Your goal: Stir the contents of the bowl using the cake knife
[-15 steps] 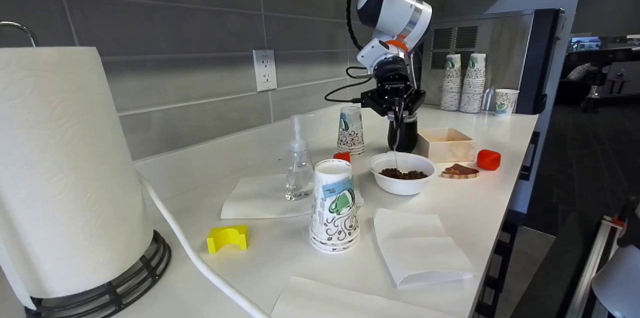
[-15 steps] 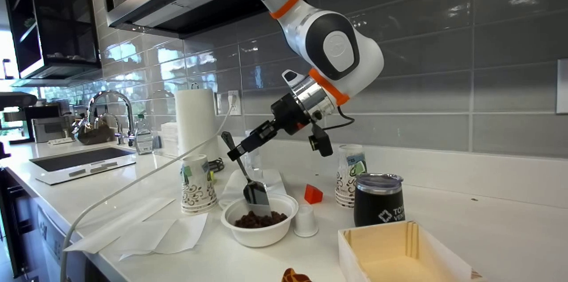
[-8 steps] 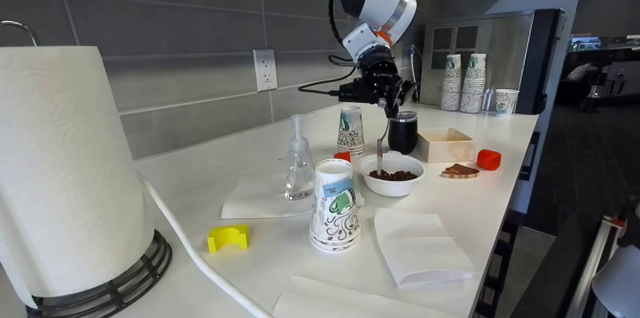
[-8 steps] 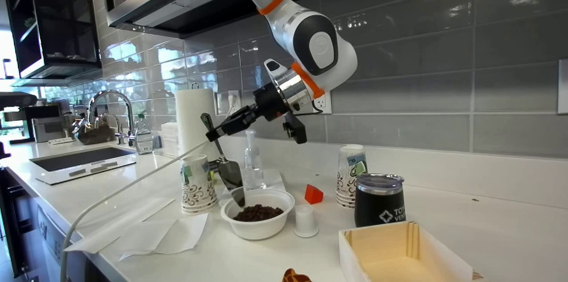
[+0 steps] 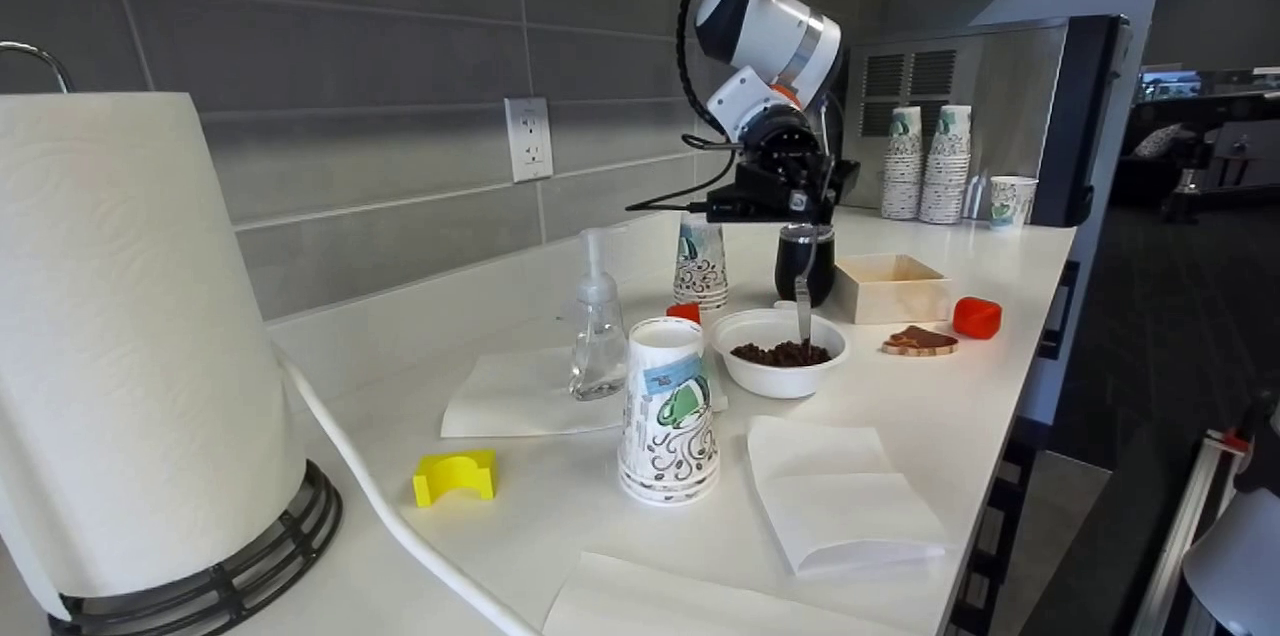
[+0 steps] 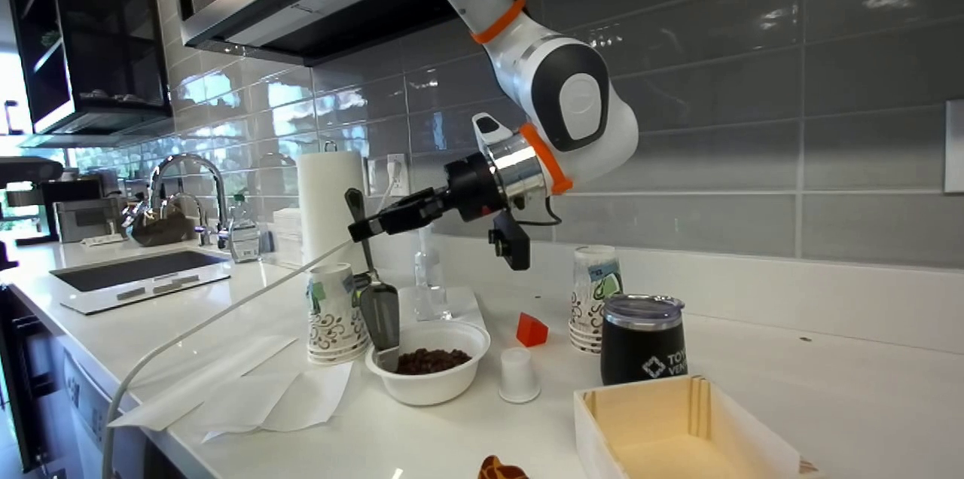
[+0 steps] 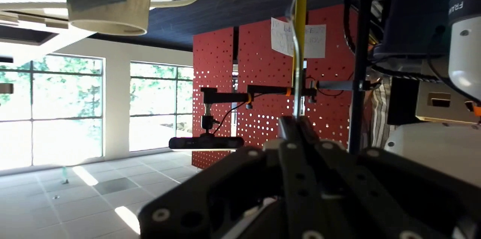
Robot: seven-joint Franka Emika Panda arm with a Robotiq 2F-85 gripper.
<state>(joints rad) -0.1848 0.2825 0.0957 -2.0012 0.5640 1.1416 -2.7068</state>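
Note:
The white bowl (image 5: 780, 382) (image 6: 428, 391) stands on the counter with its dark brown contents (image 6: 433, 362) of small bits inside. My gripper (image 6: 360, 229) is shut on the upper handle of the cake knife (image 6: 380, 315), above and to one side of the bowl. The blade hangs steeply down, its end inside the bowl by the wall, at the edge of the contents. In the other outside picture the knife (image 5: 803, 301) meets the contents (image 5: 770, 354) near the rim. In the wrist view, its thin shank (image 7: 298, 70) rises from between my closed fingertips (image 7: 287, 124); the bowl is out of that view.
Upturned cup stacks (image 5: 668, 416) (image 6: 597, 298), a soap dispenser (image 5: 598, 336), a small white cup (image 6: 520, 376), a red block (image 6: 532, 330), a black tumbler (image 6: 644, 340) and a wooden box (image 6: 689, 426) surround the bowl. Paper sheets (image 5: 845, 496) lie in front. A cable (image 6: 226, 317) crosses the counter.
The held knife has swept from the bowl's middle to its side wall, lifting partway and dipping back in. The bowl has slid slightly. My gripper stays shut on the handle.

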